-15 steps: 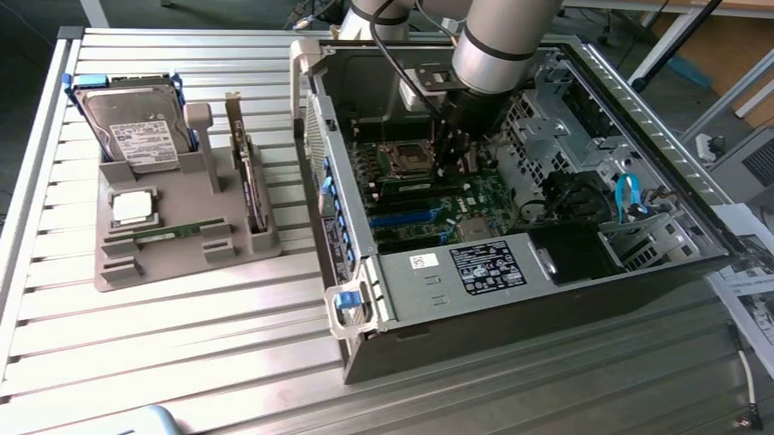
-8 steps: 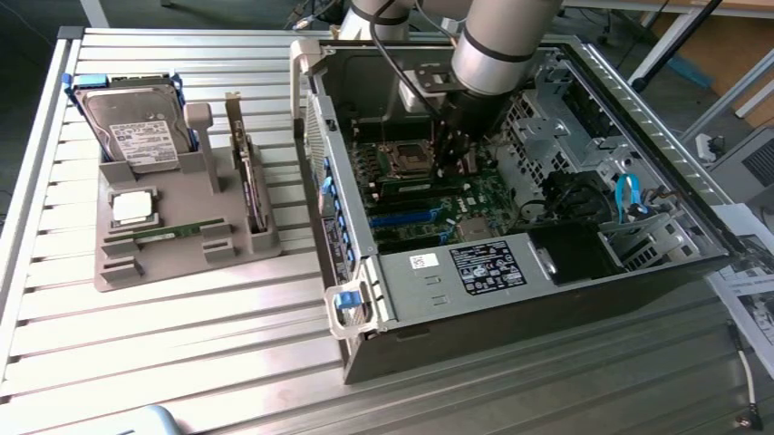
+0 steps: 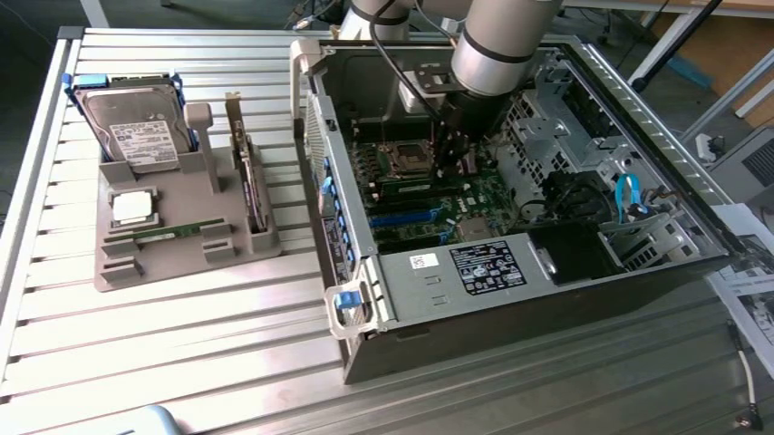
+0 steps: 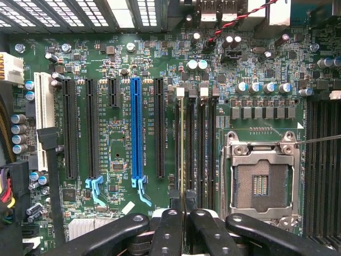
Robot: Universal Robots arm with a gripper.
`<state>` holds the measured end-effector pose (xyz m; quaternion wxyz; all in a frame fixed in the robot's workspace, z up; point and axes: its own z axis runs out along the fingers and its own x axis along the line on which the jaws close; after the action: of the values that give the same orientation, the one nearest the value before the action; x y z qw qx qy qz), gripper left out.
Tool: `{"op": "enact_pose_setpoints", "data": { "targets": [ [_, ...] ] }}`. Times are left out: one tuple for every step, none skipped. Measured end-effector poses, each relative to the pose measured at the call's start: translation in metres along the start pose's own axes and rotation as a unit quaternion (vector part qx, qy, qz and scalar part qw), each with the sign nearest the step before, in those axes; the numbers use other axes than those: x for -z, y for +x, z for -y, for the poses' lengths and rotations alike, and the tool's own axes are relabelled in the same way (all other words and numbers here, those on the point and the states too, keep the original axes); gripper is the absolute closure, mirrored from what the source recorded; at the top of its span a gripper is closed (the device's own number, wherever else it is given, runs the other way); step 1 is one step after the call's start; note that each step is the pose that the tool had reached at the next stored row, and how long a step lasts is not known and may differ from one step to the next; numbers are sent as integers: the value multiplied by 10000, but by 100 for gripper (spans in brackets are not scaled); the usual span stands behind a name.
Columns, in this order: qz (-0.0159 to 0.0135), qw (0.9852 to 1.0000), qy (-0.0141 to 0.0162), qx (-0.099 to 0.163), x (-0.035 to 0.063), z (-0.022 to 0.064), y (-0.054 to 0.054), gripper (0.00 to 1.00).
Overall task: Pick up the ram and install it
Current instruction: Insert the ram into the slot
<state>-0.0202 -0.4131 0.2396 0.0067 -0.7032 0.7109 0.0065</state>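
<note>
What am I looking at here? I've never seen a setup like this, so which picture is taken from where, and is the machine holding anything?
It is a robot arm reaching into an open computer case that lies on a slatted metal table. The exterior view looks on from outside. The wrist view comes from a camera on the arm, looking past its hand at the motherboard. The hand is shut on the ram, a thin strip seen edge-on, lined up along a memory slot. Beside the case, a grey holder carries a hard drive, a square silver processor chip and an upright expansion card.
</note>
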Motion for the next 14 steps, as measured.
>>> {"op": "enact_pose_setpoints", "data": {
  "targets": [
    [0, 10000, 0, 0, 0, 0, -2, 88],
    [-1, 10000, 0, 0, 0, 0, -4, 88],
    [-1, 10000, 0, 0, 0, 0, -4, 88],
    [-1, 10000, 0, 0, 1, 0, -4, 88],
    [-1, 10000, 0, -1, 1, 0, -4, 88],
    [-1, 10000, 0, -4, 1, 0, -4, 88],
    [-1, 10000, 0, -4, 1, 0, -4, 88],
    [-1, 10000, 0, -4, 1, 0, -4, 88],
    [-1, 10000, 0, -7, 1, 0, -4, 88],
    [-1, 10000, 0, -11, 1, 0, -4, 88],
    [-1, 10000, 0, -14, 1, 0, -4, 88],
    [-1, 10000, 0, -17, 1, 0, -4, 88],
    [-1, 10000, 0, -20, 1, 0, -4, 88],
    [-1, 10000, 0, -22, 1, 0, -4, 88]
  ]
}}
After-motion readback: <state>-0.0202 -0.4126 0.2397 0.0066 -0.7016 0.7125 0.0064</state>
